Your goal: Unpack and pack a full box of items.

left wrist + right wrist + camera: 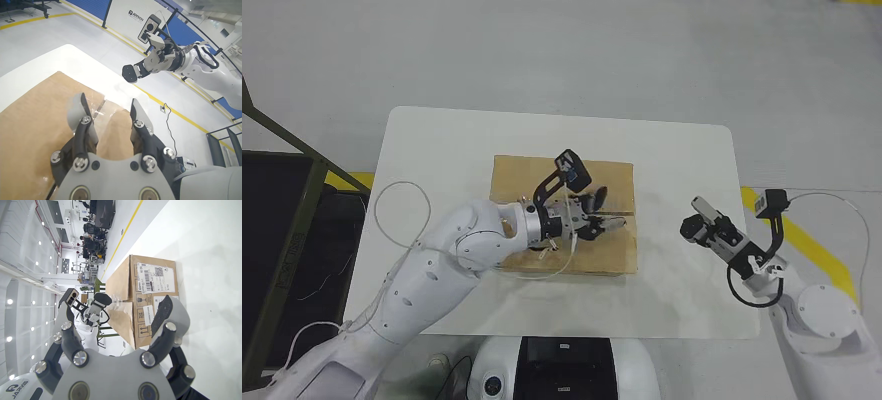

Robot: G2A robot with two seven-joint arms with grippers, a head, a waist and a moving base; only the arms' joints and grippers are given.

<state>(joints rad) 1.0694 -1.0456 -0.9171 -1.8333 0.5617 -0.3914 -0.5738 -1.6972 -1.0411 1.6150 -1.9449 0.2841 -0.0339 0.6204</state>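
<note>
A brown cardboard box (532,185) lies in the middle of the white table (682,160), its top flaps meeting at a seam with torn clear tape (98,108). My left gripper (608,224) hovers open just above the box top near its right edge, its fingers (83,106) straddling the seam and nothing held. In the right wrist view the box (157,279) shows a labelled end wall, the near flap (121,311) slightly raised, and the left gripper (102,300) over it. My right gripper (692,220) hangs open and empty above the table, right of the box.
Bare table lies between the box and the right gripper (140,55), and in front of and behind the box. A dark rack with a green frame (282,220) stands by the table's left edge. Yellow floor lines (802,235) run past the right side.
</note>
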